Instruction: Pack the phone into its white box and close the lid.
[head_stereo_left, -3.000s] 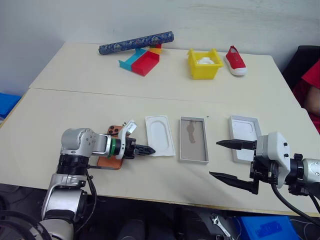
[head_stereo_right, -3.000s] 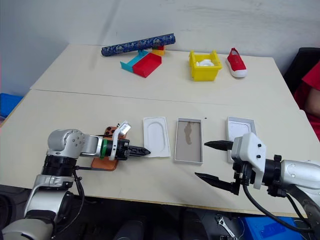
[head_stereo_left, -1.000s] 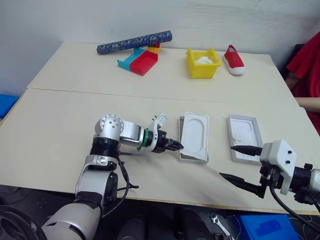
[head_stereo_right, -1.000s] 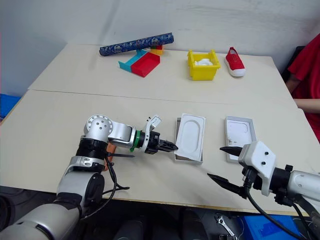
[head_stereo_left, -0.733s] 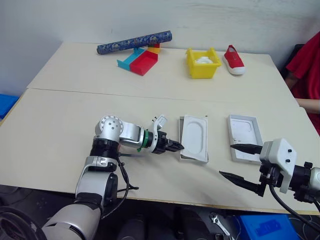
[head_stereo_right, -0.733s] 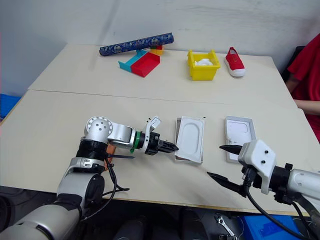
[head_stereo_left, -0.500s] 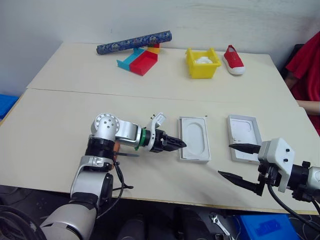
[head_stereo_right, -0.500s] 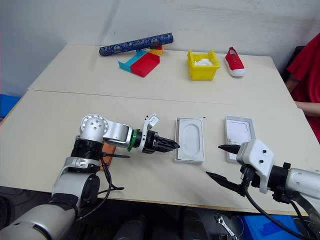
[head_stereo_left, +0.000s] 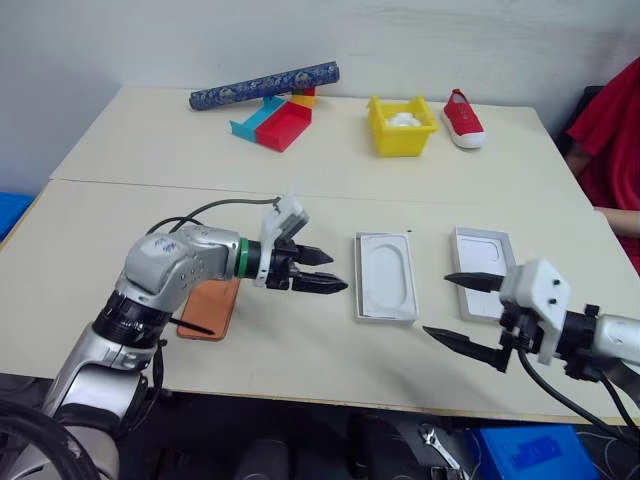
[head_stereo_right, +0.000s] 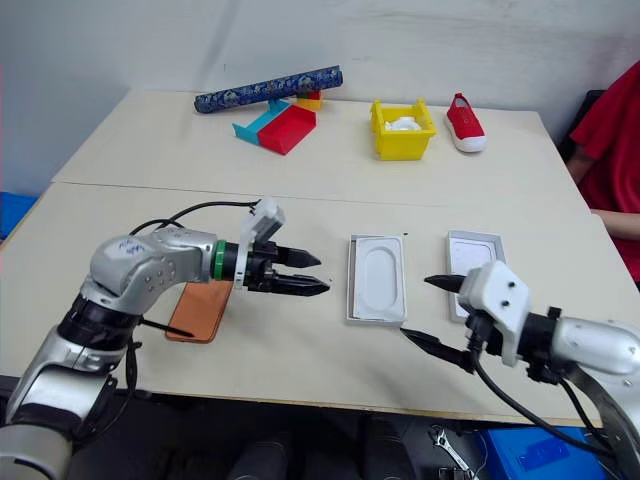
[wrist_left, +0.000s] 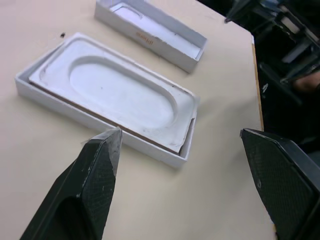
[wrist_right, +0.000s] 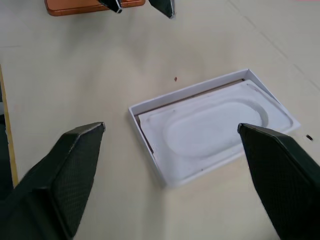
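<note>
Left claw (head_stereo_left: 318, 272) raised above the tabletop (head_stereo_left: 120, 230), fingers spread apart and empty, tips aimed toward the white box (head_stereo_left: 386, 291). Right claw (head_stereo_left: 462, 310) likewise apart and empty, hovering over the near edge of the tabletop toward its right corner, one fingertip in front of the lid (head_stereo_left: 487, 273).

Phone (head_stereo_left: 207, 308) flat on the tabletop, camera end hidden, below the left arm and near the front edge, well apart from the white box. White box flat about midway along the front half of the tabletop, between the two claws. Inside it a white rounded-corner insert (wrist_left: 120, 89) with an oval hollow, sitting slightly askew with one corner riding up on the rim; a thin brown line of the floor visible beneath. Lid open side up just beside the white box, on its right, not touching it.

Along the far edge: a patterned blue roll (head_stereo_left: 265, 85) resting on red and blue trays (head_stereo_left: 272, 122), a yellow bin (head_stereo_left: 401, 125) with something white inside, a red shoe (head_stereo_left: 462, 119). At the right edge, a person's red sleeve (head_stereo_left: 607, 135).
</note>
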